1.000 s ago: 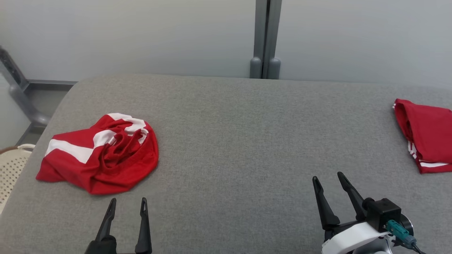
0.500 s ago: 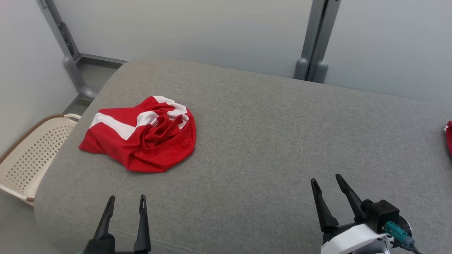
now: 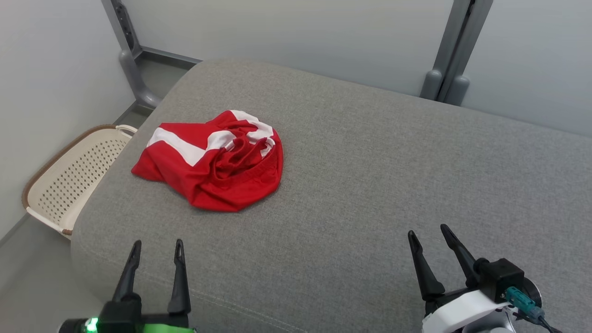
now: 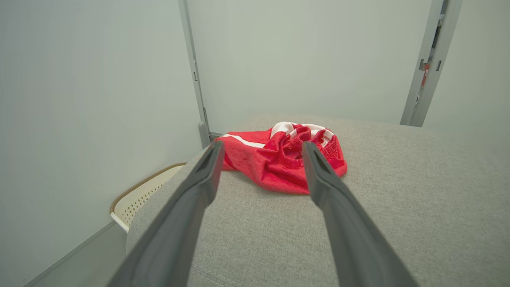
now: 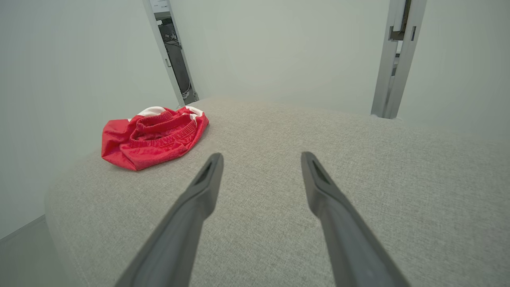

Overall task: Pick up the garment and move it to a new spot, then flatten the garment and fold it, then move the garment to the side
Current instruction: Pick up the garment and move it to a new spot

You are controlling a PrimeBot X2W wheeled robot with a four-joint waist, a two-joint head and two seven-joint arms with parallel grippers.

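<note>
A crumpled red garment (image 3: pixel 217 159) with white stripes lies in a heap on the grey padded table (image 3: pixel 370 175), toward its left end. My left gripper (image 3: pixel 156 245) hovers open near the table's front left corner, short of the garment (image 4: pixel 285 157), which lies straight ahead between its fingers in the left wrist view. At the lower right my right gripper (image 3: pixel 428 235) is open and empty, well away from the garment (image 5: pixel 153 137), which lies far off to its left.
A cream perforated basket (image 3: pixel 69 178) stands on the floor beside the table's left end. Pale walls with grey posts (image 3: pixel 451 51) close the back. The table's left edge drops to the floor near my left gripper.
The whole head view has swung to the left, so the camera turned: the garment now sits nearer the middle, and the basket shows more fully. Both grippers stay open.
</note>
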